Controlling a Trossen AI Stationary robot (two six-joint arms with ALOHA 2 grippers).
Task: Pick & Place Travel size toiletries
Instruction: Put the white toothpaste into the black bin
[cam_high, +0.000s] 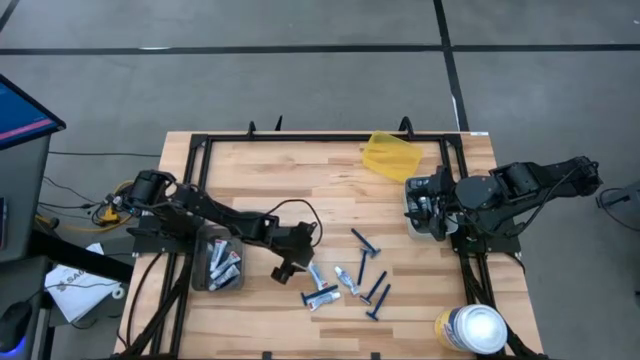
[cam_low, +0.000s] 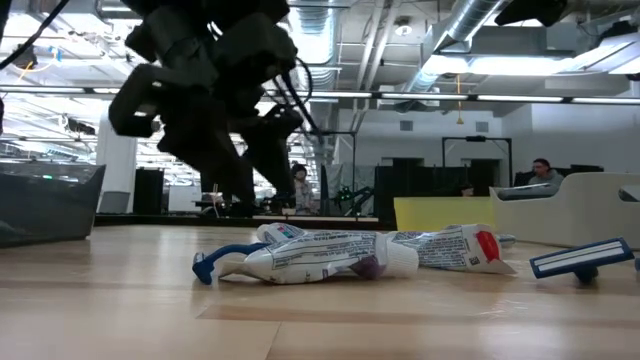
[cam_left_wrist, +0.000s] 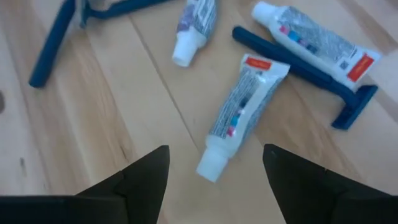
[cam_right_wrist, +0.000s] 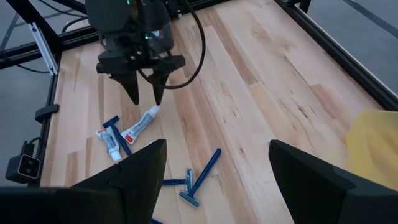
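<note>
The left arm reaches from the table's left edge toward the middle, its left gripper (cam_high: 291, 268) hanging just above the wood with fingers parted and empty. Beneath it lies a small squeeze tube (cam_left_wrist: 239, 115), cap toward the fingertips, among more tubes and blue razors (cam_high: 366, 244) scattered mid-table. Others sit in the grey bin (cam_high: 203, 268) at the left. The right arm waits folded at the right edge, right gripper (cam_right_wrist: 214, 171) open, holding nothing
</note>
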